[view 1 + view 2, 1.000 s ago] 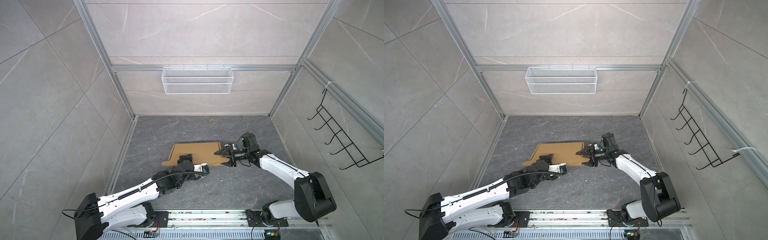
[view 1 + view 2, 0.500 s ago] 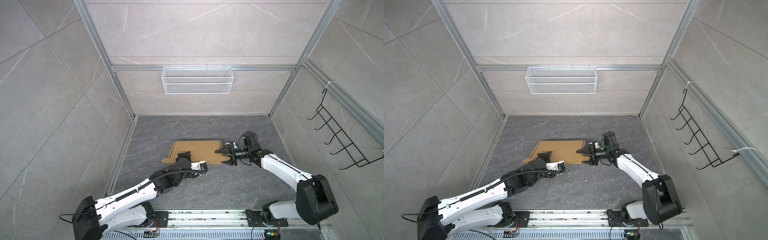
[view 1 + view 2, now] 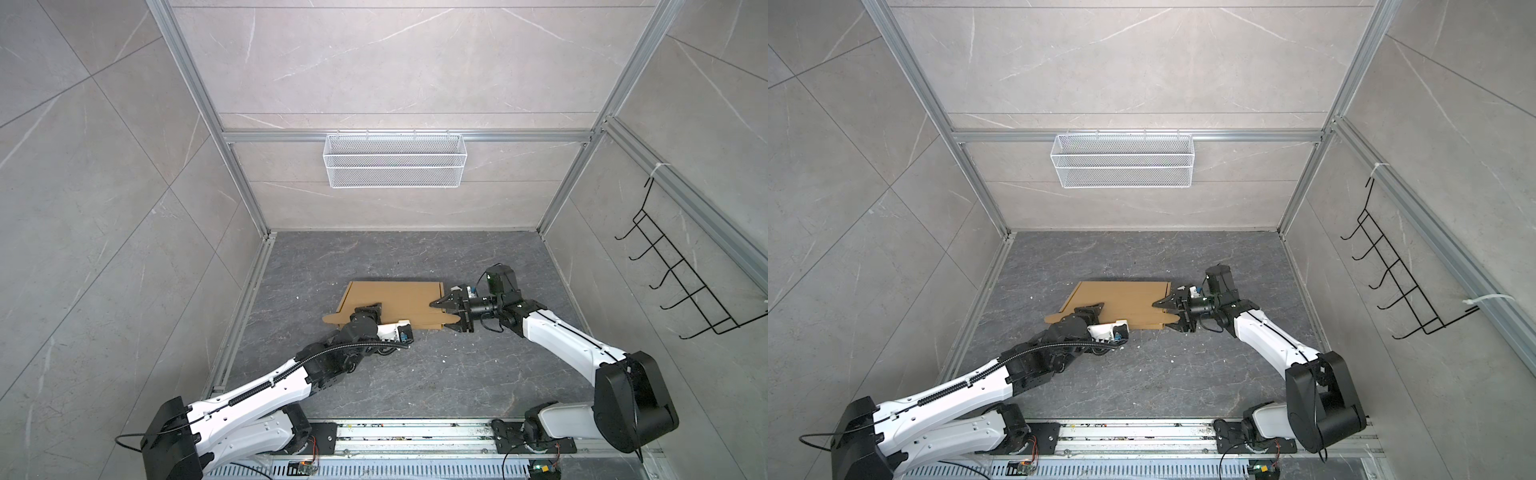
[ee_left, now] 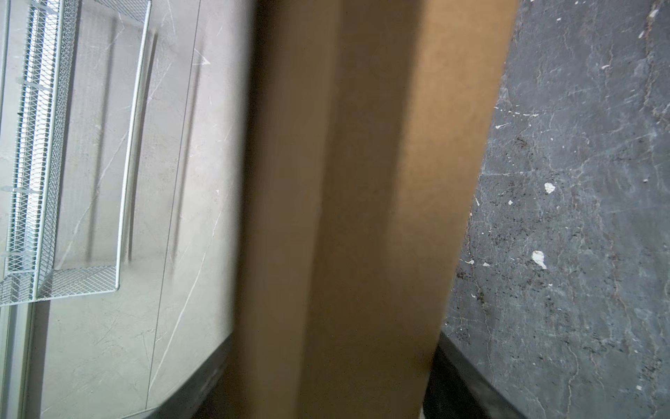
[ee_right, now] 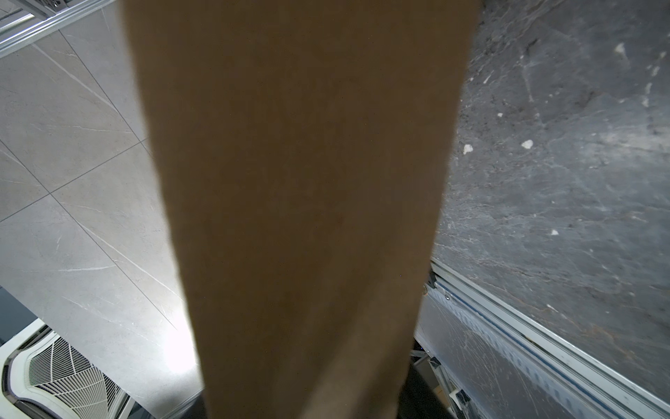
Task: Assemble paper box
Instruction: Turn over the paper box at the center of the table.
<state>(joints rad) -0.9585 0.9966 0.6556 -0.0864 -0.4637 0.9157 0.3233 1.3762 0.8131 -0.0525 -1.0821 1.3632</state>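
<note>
Rail point(image 3: 415, 434) hardware is seen at 6 o'clock, with both arms reaching out from it over the dark floor point(image 3: 415, 374). From 7 o'clock, the left gripper point(image 3: 368, 311) is laid on the near-left part of the paper box point(image 3: 399, 296). Its fingers are part open, but whether they are closing cannot be told. From 5 o'clock, the right gripper point(image 3: 441, 316) is set at the box's 3 o'clock end, its jaws parted astride the cardboard. Whether they pinch it cannot be told. The box is seen at mid-floor in both top views, with rounded tabs poking out at 8 and 4 o'clock. Blurred cardboard point(image 4: 362, 217) fills the middle of each wrist view. A black hook rack point(image 3: 681, 286) is mounted at 3 o'clock. A white wire mesh basket point(image 3: 395, 166) is hung at 12 o'clock.
</note>
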